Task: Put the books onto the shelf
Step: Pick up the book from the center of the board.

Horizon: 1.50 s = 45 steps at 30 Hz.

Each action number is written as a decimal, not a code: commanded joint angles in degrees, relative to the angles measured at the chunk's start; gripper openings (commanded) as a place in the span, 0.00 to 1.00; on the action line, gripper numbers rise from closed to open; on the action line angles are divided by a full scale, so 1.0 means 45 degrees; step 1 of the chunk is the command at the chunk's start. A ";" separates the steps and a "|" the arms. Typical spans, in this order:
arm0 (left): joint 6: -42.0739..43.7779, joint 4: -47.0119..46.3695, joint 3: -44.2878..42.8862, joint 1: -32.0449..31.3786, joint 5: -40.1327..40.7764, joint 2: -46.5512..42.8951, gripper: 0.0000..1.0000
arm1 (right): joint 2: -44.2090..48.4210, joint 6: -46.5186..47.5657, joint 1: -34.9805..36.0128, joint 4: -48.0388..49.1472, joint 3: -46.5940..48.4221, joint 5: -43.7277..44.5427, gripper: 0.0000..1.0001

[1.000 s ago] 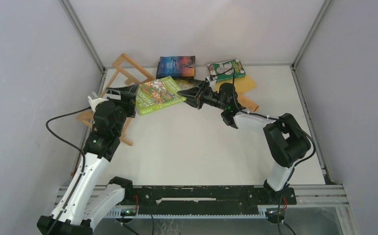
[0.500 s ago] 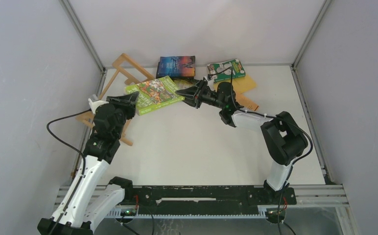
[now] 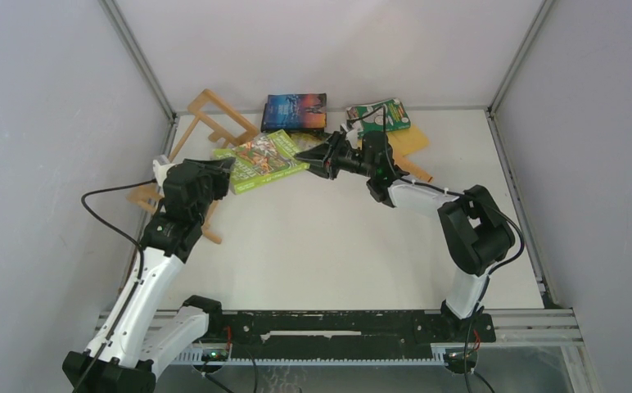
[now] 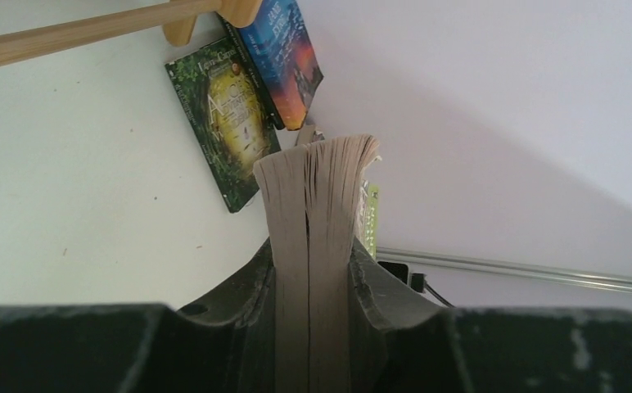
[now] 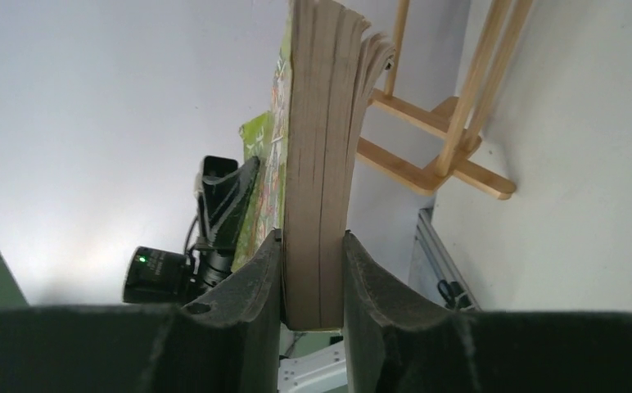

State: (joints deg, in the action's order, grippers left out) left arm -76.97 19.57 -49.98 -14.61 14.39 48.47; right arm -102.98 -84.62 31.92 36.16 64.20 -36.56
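Lime-green book (image 3: 261, 160) hangs clamped between left gripper (image 3: 227, 165) and right gripper (image 3: 302, 158), long axis running nine-to-three, shelf (image 3: 231, 111) lies at ten o'clock, nearer the left arm

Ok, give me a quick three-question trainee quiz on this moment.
1. True or false: the lime-green book already stands on the shelf.
2. Which grippers clamp that book? A) left only B) right only C) both
3. Fill in: the shelf sits in the table's far ____ corner.
Key: 1 false, it is held off the shelf. 2 C, the left gripper and the right gripper each pinch one end. 3 left.
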 commanded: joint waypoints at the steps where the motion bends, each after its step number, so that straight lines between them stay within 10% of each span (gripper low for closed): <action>1: 0.0794 0.0245 -0.1303 -0.0023 0.0409 0.0150 0.00 | 0.0470 0.2208 -0.0254 -0.0399 0.0576 -0.0430 0.35; 16: 0.1141 0.0186 -0.3192 -0.0080 0.1172 0.1065 0.00 | 0.0714 0.4777 -0.1012 -0.2951 0.0594 -0.0294 0.58; 27: 0.2557 0.1714 -0.4527 -0.0187 0.0962 0.2114 0.00 | 0.2361 1.3459 -0.0330 -0.9654 0.3342 0.3299 0.59; 45: 0.3551 0.4458 -0.7383 -0.0659 0.0494 0.3860 0.00 | 0.5082 2.3065 0.4576 -0.9140 0.1812 0.8123 0.62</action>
State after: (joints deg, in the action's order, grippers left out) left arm -61.82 40.97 -76.77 -16.93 18.31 66.02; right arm -83.02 9.76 50.06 -7.18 72.25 -3.01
